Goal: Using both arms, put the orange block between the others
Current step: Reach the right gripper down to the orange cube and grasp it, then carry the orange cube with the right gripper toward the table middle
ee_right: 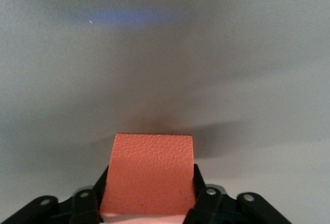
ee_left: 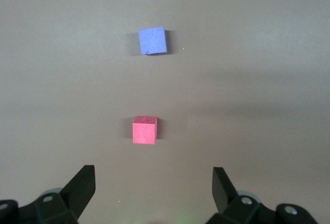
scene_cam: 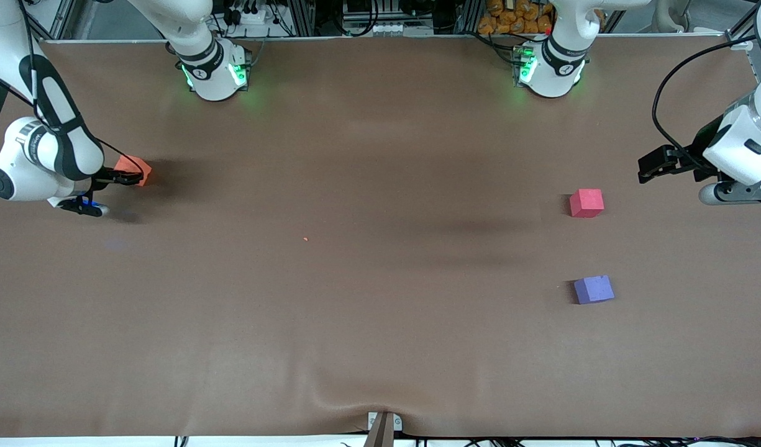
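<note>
- Noting first why the two arms stand as they do: your right gripper [scene_cam: 130, 178] is down at the orange block [scene_cam: 133, 170], near the desk [scene_cam: 355, 323] edge at the right arm's end, while the pink-red cube [scene_cam: 586, 203] and the purple-blue cube [scene_cam: 594, 289] lie well apart from it, near the left arm's end. One arm likely cannot cover that span, which would explain a two-arm job.
- Orange block versus jaws: in the right wrist view the orange block [ee_right: 148, 175] sits squarely between the jaws, a dark finger against each side face, its top face clear above them. You have the jaws closing on it. Whether it rests on the desk or is just lifted, you cannot tell.
- Left gripper [scene_cam: 650, 166] hangs over the desk near the edge at the left arm's end, waiting; jaws released and wide, nothing in them.
- Left wrist view: the pink-red cube [ee_left: 144, 130] and purple-blue cube [ee_left: 153, 41] lie in line ahead of the left gripper [ee_left: 153, 185], with bare desk between them.
- That gap is the target slot. The purple-blue cube lies nearer the front camera than the pink-red one.
- Judgement: grasp stage; carry and probable handover not yet done.
</note>
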Robot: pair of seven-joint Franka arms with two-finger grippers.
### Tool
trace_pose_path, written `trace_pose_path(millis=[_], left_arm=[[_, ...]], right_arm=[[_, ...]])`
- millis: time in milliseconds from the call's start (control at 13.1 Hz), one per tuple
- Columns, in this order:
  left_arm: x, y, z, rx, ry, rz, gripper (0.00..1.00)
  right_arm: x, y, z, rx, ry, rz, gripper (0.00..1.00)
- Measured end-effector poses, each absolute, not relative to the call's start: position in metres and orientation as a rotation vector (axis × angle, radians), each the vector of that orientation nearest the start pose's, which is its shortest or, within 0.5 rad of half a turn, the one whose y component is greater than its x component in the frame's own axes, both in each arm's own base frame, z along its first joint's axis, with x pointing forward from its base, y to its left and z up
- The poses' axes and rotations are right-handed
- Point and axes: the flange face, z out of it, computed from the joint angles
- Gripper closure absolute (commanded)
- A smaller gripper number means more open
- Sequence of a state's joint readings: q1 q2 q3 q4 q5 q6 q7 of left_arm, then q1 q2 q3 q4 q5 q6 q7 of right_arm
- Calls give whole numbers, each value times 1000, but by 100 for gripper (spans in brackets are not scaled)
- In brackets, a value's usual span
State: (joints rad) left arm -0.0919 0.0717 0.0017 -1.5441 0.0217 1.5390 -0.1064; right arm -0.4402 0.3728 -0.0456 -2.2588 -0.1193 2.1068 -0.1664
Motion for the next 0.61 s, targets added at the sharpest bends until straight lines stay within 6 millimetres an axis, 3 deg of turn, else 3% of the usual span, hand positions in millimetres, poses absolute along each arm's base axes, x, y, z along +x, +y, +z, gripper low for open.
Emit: trace_pose_path(millis=[306, 458, 611], left_arm=[[570, -52, 594, -3110, -17, 114, 0], [570, -52, 594, -3110, -16, 114, 0], [570, -53, 594, -3110, -15, 115, 0]], right_arm=[[422, -217, 167, -2951, 306, 803, 100], [437, -189, 168, -2974, 216, 797, 100], [463, -146, 176, -2993, 107, 775, 100]])
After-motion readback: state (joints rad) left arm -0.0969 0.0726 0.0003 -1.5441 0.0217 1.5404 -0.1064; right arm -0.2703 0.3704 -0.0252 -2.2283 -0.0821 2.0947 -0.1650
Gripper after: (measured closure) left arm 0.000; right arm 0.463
